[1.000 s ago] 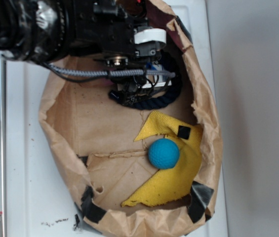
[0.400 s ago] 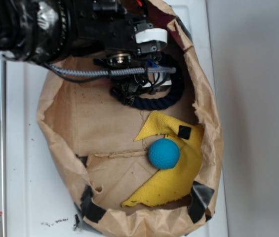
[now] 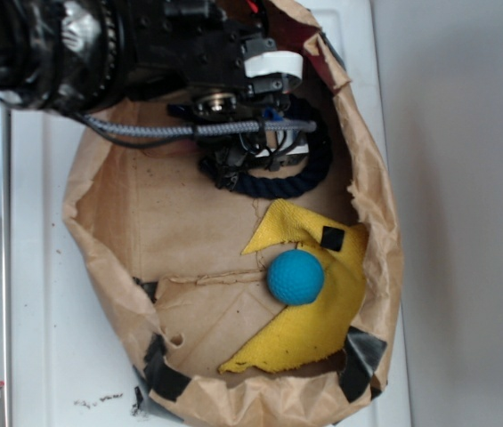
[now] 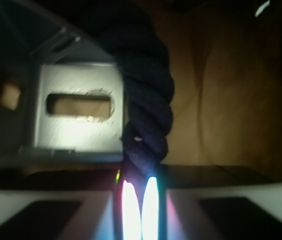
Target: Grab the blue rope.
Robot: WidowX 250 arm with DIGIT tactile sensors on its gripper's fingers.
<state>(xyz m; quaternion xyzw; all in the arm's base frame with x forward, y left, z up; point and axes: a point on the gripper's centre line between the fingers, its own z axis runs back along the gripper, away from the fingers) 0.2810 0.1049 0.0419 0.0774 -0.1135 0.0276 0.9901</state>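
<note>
The blue rope (image 3: 297, 181) is a thick dark navy twisted cord curving along the far end of the brown paper bag (image 3: 109, 222). My gripper (image 3: 233, 167) is down inside the bag at the rope's left part, and the arm hides that end. In the wrist view the blue rope (image 4: 145, 100) runs straight down between my fingers, and my gripper (image 4: 140, 175) is shut on it. The fingers press it from both sides.
A teal-blue ball (image 3: 296, 277) rests on a yellow cloth (image 3: 318, 329) in the nearer half of the bag. A small black square (image 3: 330, 237) lies on the cloth. The bag's crumpled walls rise close around the arm. A grey slotted metal plate (image 4: 76, 112) sits left of the rope.
The gripper and the rope shifted slightly to the right within the bag a second ago. Since then almost nothing has moved.
</note>
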